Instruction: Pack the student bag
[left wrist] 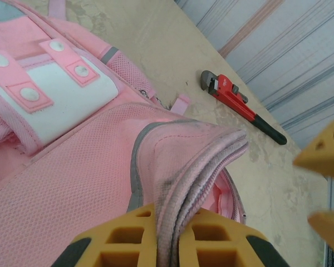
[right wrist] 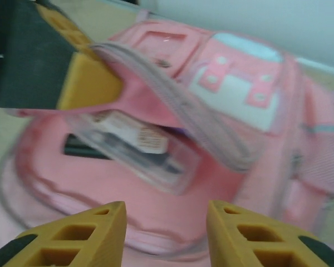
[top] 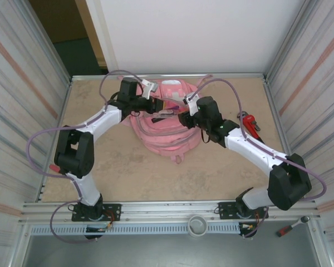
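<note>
A: Top view first. Where's the student bag (top: 166,130)?
B: Upper centre of the frame, flat on the table (top: 128,167), between the two wrists. The left gripper (top: 155,103) pinches its upper edge. The right gripper (top: 183,115) hangs at the mouth, just right of that.
A: Room?
B: Bare table below the bag and at frame left. A wrench (top: 250,123) lies at the right, near the right forearm and apart from the bag. Side walls (top: 22,83) close in on both sides, and the back wall (top: 200,39) is just above the bag.
A: Left wrist view.
B: The left gripper (left wrist: 167,225) is clamped on the zip rim (left wrist: 211,161) of the flap (left wrist: 172,144), cloth bunched between the pads. The student bag (left wrist: 72,183) is mesh fabric, soft, and it folds where it's held. I'd say it sags and is light. The wrench (left wrist: 242,105) is upper right, well apart. The right gripper (left wrist: 324,189) is at the right edge, jaws apart.
A: Best hold?
B: Probably the piped rim. It's thicker and should slip less than flat mesh.
A: Right wrist view.
B: Blurry. The right gripper (right wrist: 166,222) is at the bottom, jaws apart, nothing between them. The left gripper (right wrist: 83,78), upper left, holds the flap up. The student bag (right wrist: 239,94) gapes mid-frame. Something flat with a pale label (right wrist: 131,139) lies inside, and I can't name it.
A: Risk?
B: The flap likely drops shut if released. The opening is wide, but enter low under the rim.
</note>
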